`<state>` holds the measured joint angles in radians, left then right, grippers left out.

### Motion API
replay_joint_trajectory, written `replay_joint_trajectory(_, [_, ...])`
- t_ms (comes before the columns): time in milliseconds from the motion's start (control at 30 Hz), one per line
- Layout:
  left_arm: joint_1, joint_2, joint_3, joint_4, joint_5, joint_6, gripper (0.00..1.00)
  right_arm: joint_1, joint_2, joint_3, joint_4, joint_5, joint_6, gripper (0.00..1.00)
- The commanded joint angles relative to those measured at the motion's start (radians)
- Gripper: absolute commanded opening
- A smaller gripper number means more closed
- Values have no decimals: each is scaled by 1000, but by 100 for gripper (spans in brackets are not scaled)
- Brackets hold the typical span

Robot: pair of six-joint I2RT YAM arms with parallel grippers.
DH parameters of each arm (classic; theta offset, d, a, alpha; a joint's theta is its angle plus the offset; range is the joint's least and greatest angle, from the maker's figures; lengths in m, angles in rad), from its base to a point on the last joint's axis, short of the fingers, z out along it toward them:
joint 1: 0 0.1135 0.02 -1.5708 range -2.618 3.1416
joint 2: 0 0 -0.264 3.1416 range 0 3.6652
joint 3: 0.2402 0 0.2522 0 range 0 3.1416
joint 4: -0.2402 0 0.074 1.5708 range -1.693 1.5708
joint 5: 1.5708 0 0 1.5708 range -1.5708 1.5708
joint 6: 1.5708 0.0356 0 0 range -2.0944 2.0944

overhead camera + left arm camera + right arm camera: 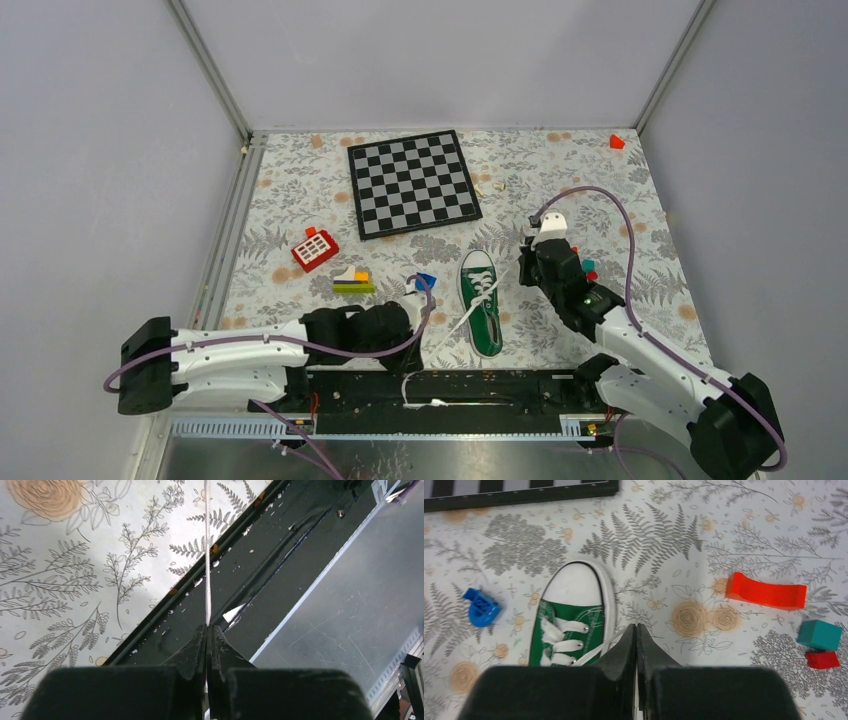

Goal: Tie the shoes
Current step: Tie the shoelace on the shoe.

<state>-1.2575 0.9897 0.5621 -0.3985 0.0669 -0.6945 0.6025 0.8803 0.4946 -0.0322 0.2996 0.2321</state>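
While both pincers sit clenched on lace, the green sneaker [482,305] lies between them on the floral tablecloth [300,200]. Its long axis runs near-to-far: white toe cap toward the chessboard [413,184], heel toward the arm bases. Left gripper [207,627] pinches the left strand [207,555], pulled taut to the shoe's near-left, over the black base rail [280,555]. Right gripper [636,627] sits just beside the toe cap on the shoe's right, jaws closed on the right strand [596,652] coming off the upper eyelets. Right arm is nearer the shoe. Strands go out to opposite sides, so the next move probably pulls them tight over the tongue, each pincer heading away from the shoe's midline. Top view gives the whole shoe and the left strand's slant. Left wrist shows no shoe, only strand and rail. Right wrist shows toe cap and upper lacing, heel hidden behind its fingers, plus a blue piece [481,607] and a red arch block [766,591].
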Motion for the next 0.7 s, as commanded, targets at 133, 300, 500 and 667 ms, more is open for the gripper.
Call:
replay_joint_trajectory(133, [-39, 41, -69, 65, -47, -80, 0, -112, 19, 22, 71, 34, 6, 0])
replay_joint_trajectory(300, [-39, 92, -60, 100, -63, -71, 0, -139, 32, -6, 69, 34, 17, 0])
replay_joint_trajectory(500, [-40, 107, -9, 80, -46, -52, 0, -154, 15, 14, 65, -46, 19, 0])
replay_joint_trajectory(667, [-42, 49, 95, 50, -17, 14, 0, -152, -32, 101, 39, -242, 18, 0])
